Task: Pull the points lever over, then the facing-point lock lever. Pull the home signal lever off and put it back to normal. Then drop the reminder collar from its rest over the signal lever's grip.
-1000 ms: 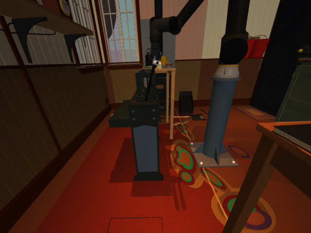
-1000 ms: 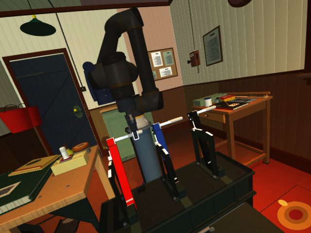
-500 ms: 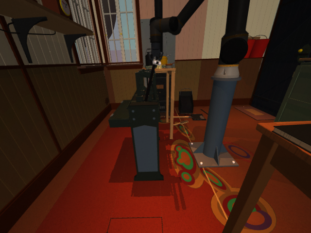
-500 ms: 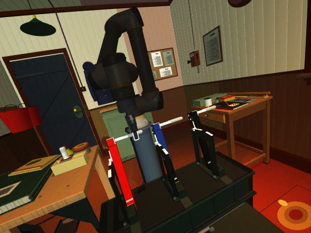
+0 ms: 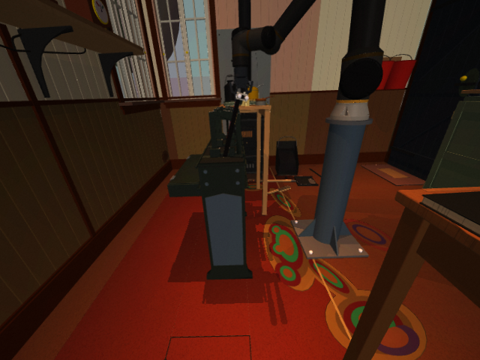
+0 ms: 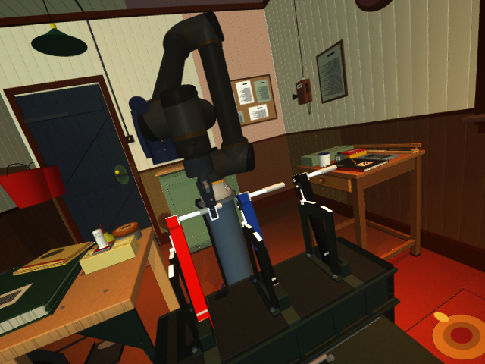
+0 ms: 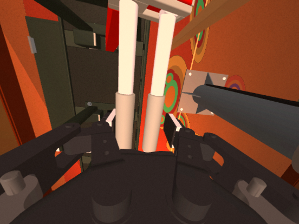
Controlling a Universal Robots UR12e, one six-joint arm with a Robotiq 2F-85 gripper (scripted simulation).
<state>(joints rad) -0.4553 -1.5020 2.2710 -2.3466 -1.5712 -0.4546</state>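
The red signal lever [image 6: 187,260] stands at the left end of the lever frame, with the blue lever [image 6: 250,223] in the middle and the black lever [image 6: 315,231] on the right, all three leaning the same way. My gripper [image 6: 210,208] sits over the red lever's pale grip [image 6: 196,213] with its fingers open and holds nothing. From the wrist camera the grip [image 7: 125,89] and a second pale rod [image 7: 158,84] beside it run between my fingers [image 7: 140,127]. The reminder collar [image 6: 125,229] rests on the side table to the left.
The dark lever frame [image 6: 297,305] fills the near floor, and my grey pedestal [image 6: 231,247] rises behind it. A wooden side table [image 6: 74,290] with books stands left. A desk [image 6: 364,168] stands right by the panelled wall.
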